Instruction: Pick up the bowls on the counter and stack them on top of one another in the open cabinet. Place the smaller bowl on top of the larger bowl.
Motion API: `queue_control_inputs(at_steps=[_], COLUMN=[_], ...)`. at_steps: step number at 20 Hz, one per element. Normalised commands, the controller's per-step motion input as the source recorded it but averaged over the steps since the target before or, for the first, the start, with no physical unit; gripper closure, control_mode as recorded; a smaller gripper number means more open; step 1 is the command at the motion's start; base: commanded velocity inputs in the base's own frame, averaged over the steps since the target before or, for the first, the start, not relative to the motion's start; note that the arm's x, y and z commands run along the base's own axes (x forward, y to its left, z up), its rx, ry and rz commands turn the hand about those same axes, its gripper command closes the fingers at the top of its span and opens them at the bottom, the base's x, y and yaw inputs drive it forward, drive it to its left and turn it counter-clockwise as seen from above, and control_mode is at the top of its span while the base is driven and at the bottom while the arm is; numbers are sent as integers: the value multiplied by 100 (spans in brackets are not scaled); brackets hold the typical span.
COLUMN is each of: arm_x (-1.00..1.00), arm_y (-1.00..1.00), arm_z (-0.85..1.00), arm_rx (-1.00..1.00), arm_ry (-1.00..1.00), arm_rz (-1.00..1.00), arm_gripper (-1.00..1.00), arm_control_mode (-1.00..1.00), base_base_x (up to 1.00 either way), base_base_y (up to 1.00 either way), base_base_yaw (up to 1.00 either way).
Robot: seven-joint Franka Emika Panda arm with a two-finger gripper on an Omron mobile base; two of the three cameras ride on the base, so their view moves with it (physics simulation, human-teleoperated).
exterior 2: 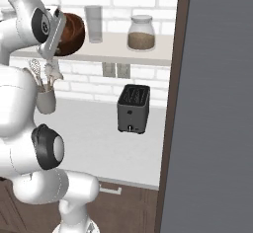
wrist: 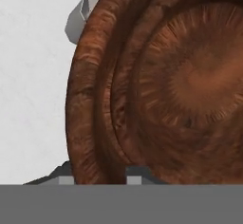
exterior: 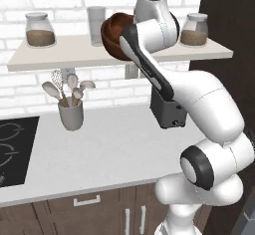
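- High above the surface (exterior: 114, 149), level with the wall shelf (exterior: 74, 50), a reddish-brown bowl (exterior: 114, 35) is held up, tipped on its side.
- Its rim is clamped between the fingertips (wrist: 134, 178) of the pincer (wrist: 99, 179), which is narrowed around it.
- Which of the two bowls it is cannot be told.
- Below, a grey utensil cup (exterior: 70, 114) and a dark toaster (exterior 2: 133, 108) are seen on the surface.
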Motion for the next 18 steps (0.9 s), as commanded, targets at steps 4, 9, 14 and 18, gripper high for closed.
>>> queue_control_inputs(at_steps=[4,9,14,18], arm_x=[26,0,0,-24], arm_y=[5,6,0,-2], arm_z=[0,1,0,8], arm_rx=[0,0,0,0], arm_ry=[0,0,0,-1], arm_rz=[5,0,0,0], arm_gripper=[100,-100,-100,-100], arm_control_mode=[-100,-100,-100,-100], base_base_x=[0,0,0,0], base_base_y=[0,0,0,0], base_base_yaw=[0,0,0,0])
